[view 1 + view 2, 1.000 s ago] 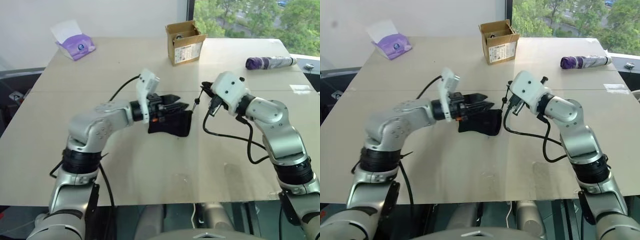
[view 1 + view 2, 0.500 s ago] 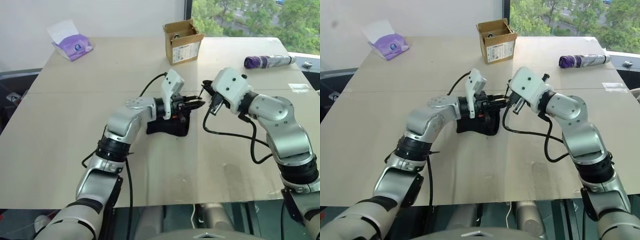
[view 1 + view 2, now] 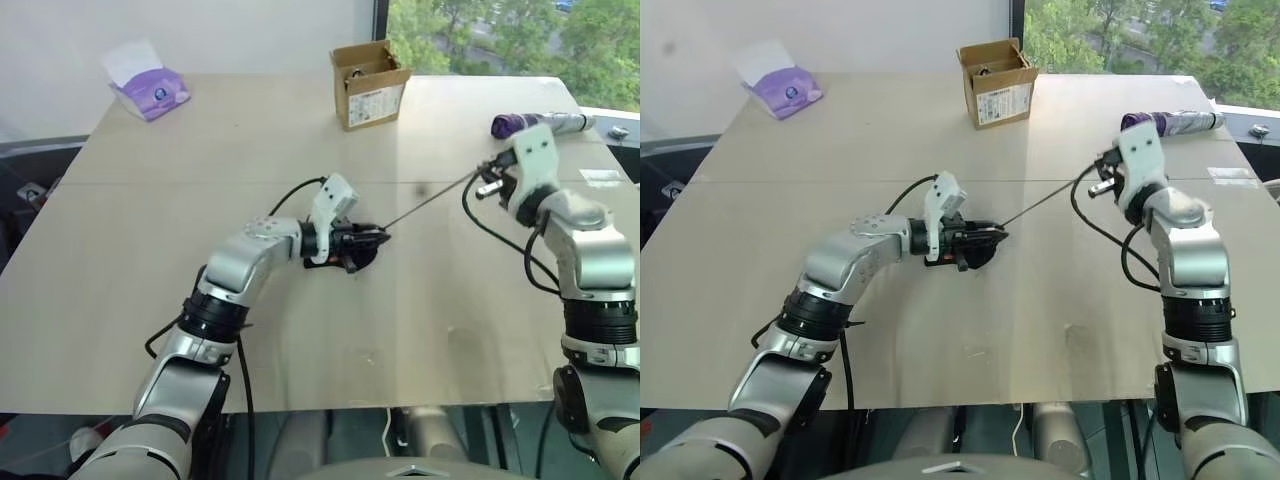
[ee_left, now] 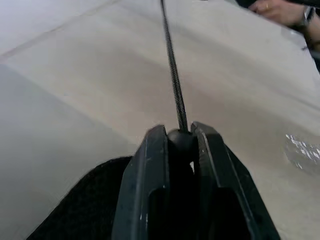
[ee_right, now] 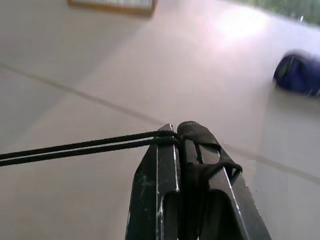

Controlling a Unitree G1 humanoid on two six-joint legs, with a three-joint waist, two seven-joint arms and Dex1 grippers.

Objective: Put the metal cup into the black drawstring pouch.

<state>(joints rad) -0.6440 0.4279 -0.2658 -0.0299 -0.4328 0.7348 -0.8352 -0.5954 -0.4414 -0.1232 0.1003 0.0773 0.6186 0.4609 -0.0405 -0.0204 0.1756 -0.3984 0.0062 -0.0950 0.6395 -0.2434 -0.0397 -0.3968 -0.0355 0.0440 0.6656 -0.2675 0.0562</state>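
Observation:
The black drawstring pouch (image 3: 352, 263) lies bunched on the table's middle. My left gripper (image 3: 378, 237) is shut on its gathered mouth, and the black fabric (image 4: 85, 210) shows under the fingers (image 4: 150, 160). A thin black cord (image 3: 430, 200) runs taut from that mouth up to the right. My right gripper (image 3: 485, 180) is shut on the cord's far end, with the cord's loop (image 5: 200, 150) pinched between its fingers. The metal cup is hidden.
An open cardboard box (image 3: 370, 85) stands at the table's back middle. A purple tissue pack (image 3: 148, 88) sits at the back left and a purple folded umbrella (image 3: 540, 124) at the back right. A person's hand (image 4: 280, 10) shows beyond the table.
My right gripper swung far to the right, drawing the cord out taut. My left gripper closed on the pouch's mouth and sank toward the table; the pouch looks more bunched.

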